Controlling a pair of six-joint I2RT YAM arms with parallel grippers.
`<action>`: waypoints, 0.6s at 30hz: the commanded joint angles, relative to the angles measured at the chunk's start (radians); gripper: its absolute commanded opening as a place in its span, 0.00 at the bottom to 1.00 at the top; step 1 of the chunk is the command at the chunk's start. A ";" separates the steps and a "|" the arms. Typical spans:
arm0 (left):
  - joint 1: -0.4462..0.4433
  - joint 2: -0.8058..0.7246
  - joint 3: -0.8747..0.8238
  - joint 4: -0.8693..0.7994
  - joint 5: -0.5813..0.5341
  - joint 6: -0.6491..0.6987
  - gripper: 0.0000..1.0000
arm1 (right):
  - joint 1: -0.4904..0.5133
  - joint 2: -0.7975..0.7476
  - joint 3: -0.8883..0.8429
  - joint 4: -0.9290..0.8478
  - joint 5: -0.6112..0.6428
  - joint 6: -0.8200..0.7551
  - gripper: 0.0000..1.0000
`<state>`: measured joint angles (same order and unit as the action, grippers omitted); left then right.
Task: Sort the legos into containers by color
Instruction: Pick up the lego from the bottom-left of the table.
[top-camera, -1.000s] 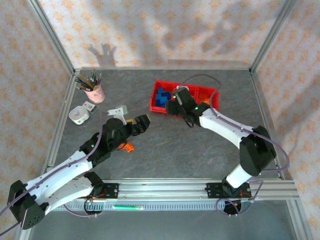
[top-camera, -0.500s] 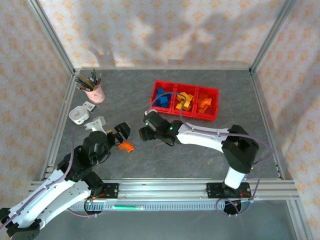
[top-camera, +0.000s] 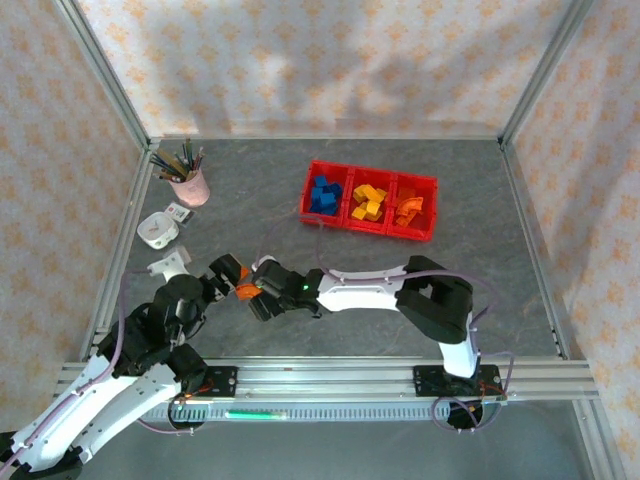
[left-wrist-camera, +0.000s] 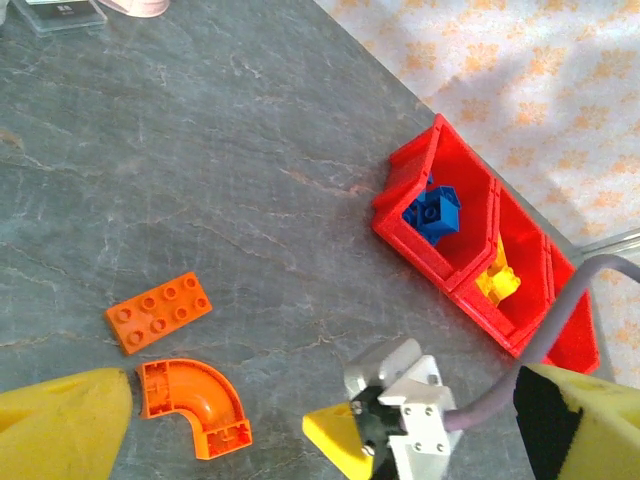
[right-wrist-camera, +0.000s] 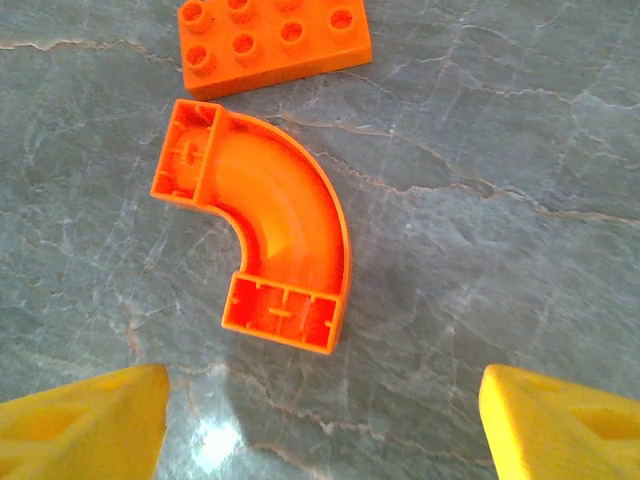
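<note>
"Right gripper (right-wrist-camera: 325, 392), how does it stand?"

"Yellow fingers spread wide, nothing clamped, low over the grey veined worktop (right-wrist-camera: 500, 150)."

"What lies under it?"

"A glossy orange curved arch (right-wrist-camera: 300, 225) just ahead, with a flat studded plate (right-wrist-camera: 275, 35) close beside it. Left gripper (top-camera: 228, 272) gapes empty too. Blue blocks (top-camera: 322, 195), yellow blocks (top-camera: 368, 203) and orange blocks (top-camera: 408, 208) sit in the red plastic containers (left-wrist-camera: 405, 245), well apart."

No writing can be read anywhere. A clear card (left-wrist-camera: 62, 12) on the bench, at the top edge of the left wrist view, bears a short line of dark print, but it is too small and too cut off to make out.
</note>
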<state>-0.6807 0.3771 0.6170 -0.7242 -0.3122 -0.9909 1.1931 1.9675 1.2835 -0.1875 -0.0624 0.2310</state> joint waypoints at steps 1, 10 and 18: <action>-0.003 -0.018 0.032 -0.058 -0.048 -0.019 0.99 | 0.005 0.041 0.047 0.017 0.062 0.000 0.80; -0.003 -0.016 0.035 -0.058 -0.061 -0.019 0.99 | 0.033 0.142 0.122 -0.005 0.121 -0.006 0.72; -0.003 -0.012 0.021 -0.037 -0.052 -0.015 0.99 | 0.040 0.179 0.142 -0.027 0.157 -0.016 0.53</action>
<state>-0.6807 0.3683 0.6212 -0.7528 -0.3454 -0.9985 1.2278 2.1109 1.4067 -0.2165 0.0834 0.2192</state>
